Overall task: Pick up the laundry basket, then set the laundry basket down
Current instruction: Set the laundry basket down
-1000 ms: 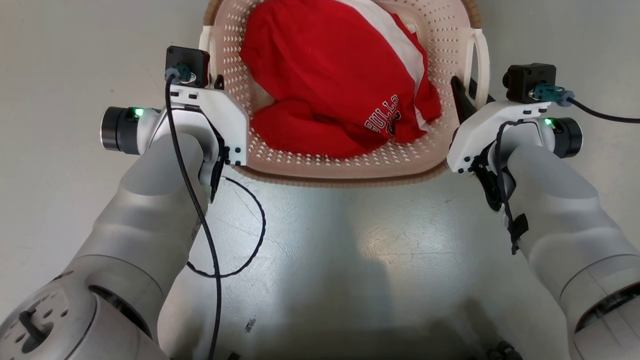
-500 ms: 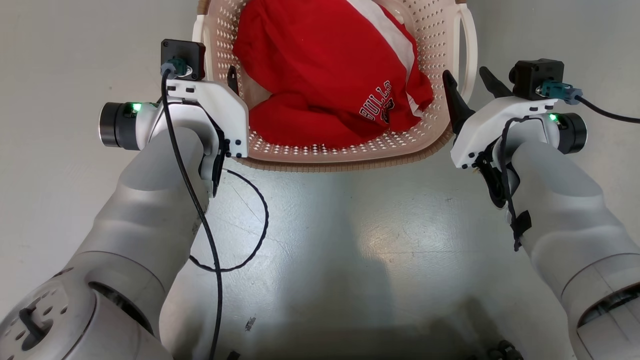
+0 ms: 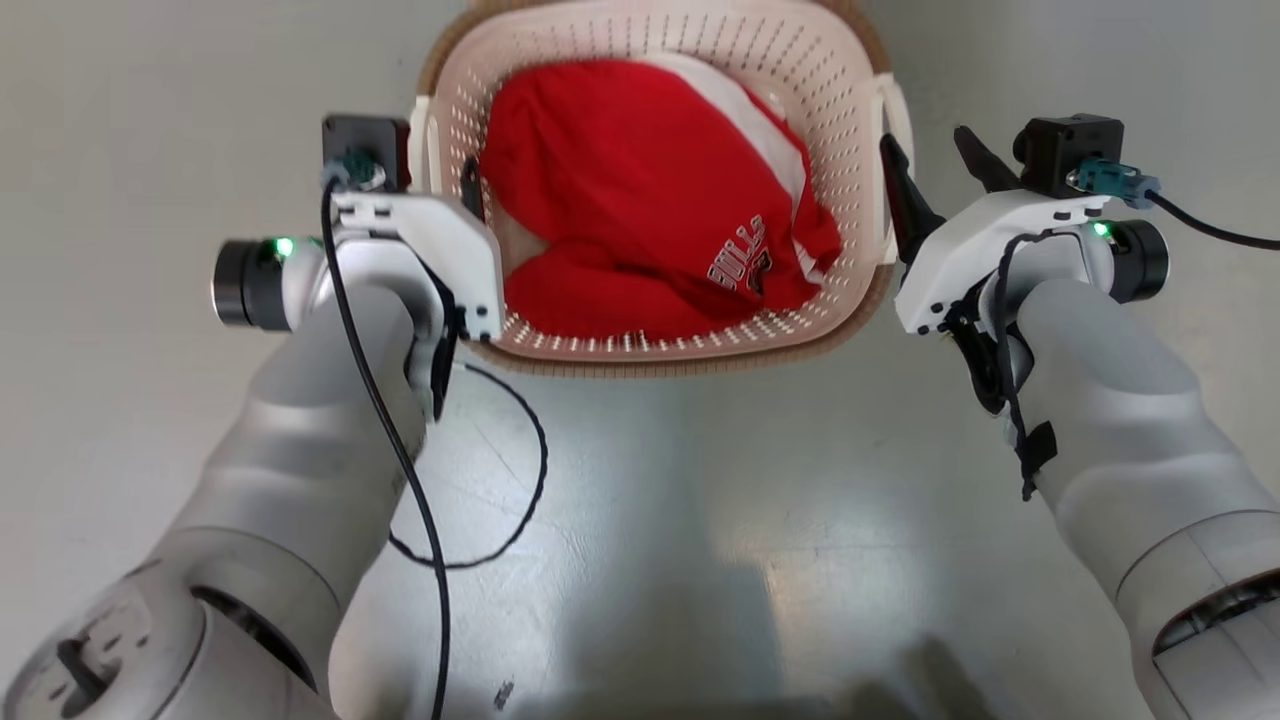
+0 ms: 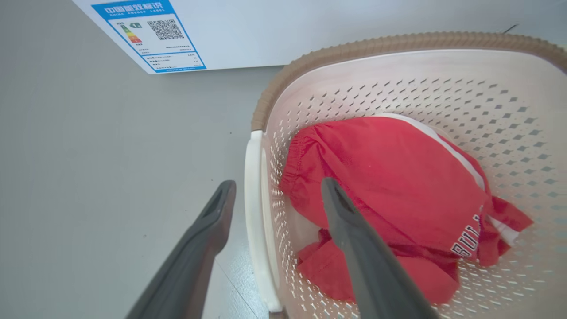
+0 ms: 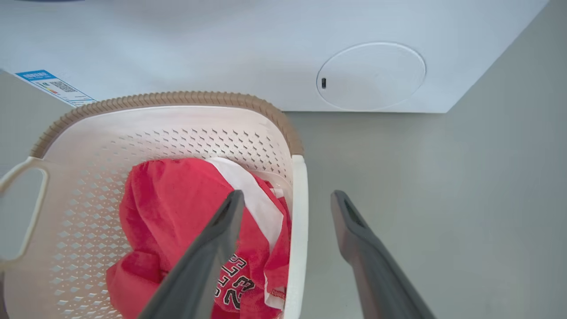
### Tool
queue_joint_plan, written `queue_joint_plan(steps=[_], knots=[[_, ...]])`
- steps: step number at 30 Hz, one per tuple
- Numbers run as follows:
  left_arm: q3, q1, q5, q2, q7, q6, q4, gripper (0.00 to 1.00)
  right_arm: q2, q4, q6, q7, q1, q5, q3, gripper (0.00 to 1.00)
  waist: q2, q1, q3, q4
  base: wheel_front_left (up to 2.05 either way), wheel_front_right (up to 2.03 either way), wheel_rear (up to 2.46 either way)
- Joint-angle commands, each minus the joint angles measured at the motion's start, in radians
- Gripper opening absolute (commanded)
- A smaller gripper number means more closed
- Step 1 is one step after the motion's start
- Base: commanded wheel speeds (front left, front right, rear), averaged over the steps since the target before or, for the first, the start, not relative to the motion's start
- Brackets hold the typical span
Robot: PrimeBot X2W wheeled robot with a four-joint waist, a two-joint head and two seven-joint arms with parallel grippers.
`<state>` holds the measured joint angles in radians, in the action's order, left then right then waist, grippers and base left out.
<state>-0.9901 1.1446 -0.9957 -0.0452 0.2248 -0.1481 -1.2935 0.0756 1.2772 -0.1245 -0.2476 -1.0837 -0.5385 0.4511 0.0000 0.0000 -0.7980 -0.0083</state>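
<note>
I have the cream perforated plastic laundry basket (image 3: 700, 40) with its brown rim resting on the grey floor (image 3: 700, 500), just near of the white washing machine (image 5: 221, 44), with a red garment (image 3: 640, 180) inside. My left gripper (image 4: 278, 184) and right gripper (image 5: 288, 195) are spread apart, each straddling a white side handle.

Crumpled red garment (image 3: 640, 190) lies near a white appliance (image 5: 221, 40).

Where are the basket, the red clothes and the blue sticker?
laundry basket (image 3: 650, 35), head view, far perforated wall.
red clothes (image 4: 385, 177), left wrist view, middle of the cloth.
blue sticker (image 4: 149, 37), left wrist view, its middle.
</note>
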Motion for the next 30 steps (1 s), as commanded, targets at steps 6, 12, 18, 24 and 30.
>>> queue_joint_plan(steps=[6,12,18,24,30], knots=[[0.035,-0.097,-0.019,-0.017,0.035,0.037,0.016,1.0,-0.015,-0.099,-0.006,-0.014,0.148,0.088,-0.048,1.0,0.0,0.0,0.156,-0.007,0.0,0.0,0.0],[0.112,-0.192,0.024,-0.05,0.037,0.036,0.128,1.0,-0.006,-0.214,-0.006,-0.014,0.26,0.182,-0.124,1.0,0.0,0.0,0.302,-0.016,0.0,0.0,0.0],[0.25,-0.341,0.129,-0.101,0.037,0.017,0.287,1.0,-0.006,-0.355,-0.006,-0.014,0.392,0.283,-0.206,1.0,0.0,0.0,0.447,-0.031,0.0,0.0,0.0],[0.386,-0.485,0.225,-0.128,0.037,0.017,0.418,1.0,-0.008,-0.45,-0.006,-0.014,0.491,0.337,-0.246,1.0,0.0,0.0,0.54,-0.046,0.0,0.0,0.0],[0.544,-0.641,0.345,-0.127,0.037,0.04,0.58,1.0,0.015,-0.57,-0.006,-0.014,0.606,0.377,-0.275,1.0,0.0,0.0,0.619,-0.046,0.0,0.0,0.0]])
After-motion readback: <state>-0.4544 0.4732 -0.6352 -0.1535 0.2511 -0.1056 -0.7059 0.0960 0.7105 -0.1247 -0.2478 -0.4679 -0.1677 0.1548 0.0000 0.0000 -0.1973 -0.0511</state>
